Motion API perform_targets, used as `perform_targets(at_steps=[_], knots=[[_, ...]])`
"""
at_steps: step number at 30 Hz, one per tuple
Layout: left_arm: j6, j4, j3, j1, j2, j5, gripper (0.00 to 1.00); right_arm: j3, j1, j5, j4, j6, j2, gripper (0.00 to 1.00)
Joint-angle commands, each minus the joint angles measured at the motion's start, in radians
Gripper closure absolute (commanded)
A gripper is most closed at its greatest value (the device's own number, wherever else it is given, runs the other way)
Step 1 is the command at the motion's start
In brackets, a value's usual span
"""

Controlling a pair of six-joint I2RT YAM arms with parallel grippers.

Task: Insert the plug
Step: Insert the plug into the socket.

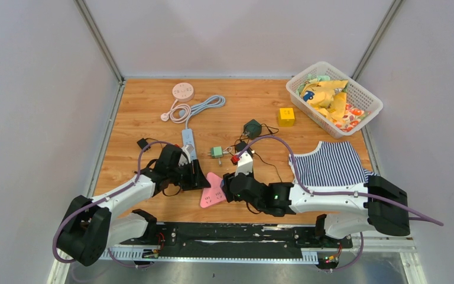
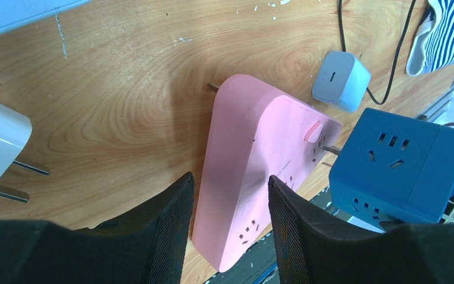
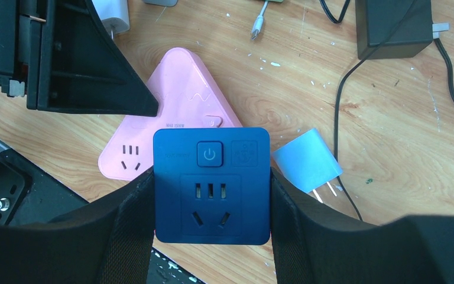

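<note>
right gripper (image 3: 211, 177): is clamping a blue cube socket (image 3: 211, 204) by two opposite sides, with its socket face turning up toward the wrist camera.
left gripper (image 2: 230, 177): is closing on the middle of one edge of the pink power strip (image 2: 272, 130), a finger lying against each side.
plug: only the left wrist view is showing it. a metal prong (image 2: 330, 148) is reaching from the cube's side to the strip's face just beside the pink switch (image 2: 314, 131). the cube is sitting a little off the strip, not flush.
right wrist view: the cube is covering that prong and the middle of the strip. it is showing instead the strip's far corner, one free outlet (image 3: 131, 157), and a pale blue charger (image 3: 306, 163) lying just beside the cube.
top view: it alone is taking in the table (image 1: 148, 106) with both arms meeting near its front edge, plus a white basket (image 1: 331, 65) and a yellow block (image 1: 286, 116) far back.
hard to make out: from above the cube is blending into the dark grippers. how deep the prong is going into the strip cannot be told.
</note>
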Motion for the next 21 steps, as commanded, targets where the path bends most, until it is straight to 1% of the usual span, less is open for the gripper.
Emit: perform_targets(at_steps=[1,9,21], knots=[[-0.001,0.017,-0.012,0.002,0.009,0.013,0.49,0.010,0.019,0.024,-0.003,0.033,0.005,1.00],[-0.001,0.020,-0.015,0.002,0.013,0.013,0.49,0.011,0.022,0.008,0.003,0.046,0.034,1.00],[0.000,0.018,-0.013,0.002,0.012,0.016,0.49,0.004,0.023,0.040,-0.012,0.029,0.015,1.00]])
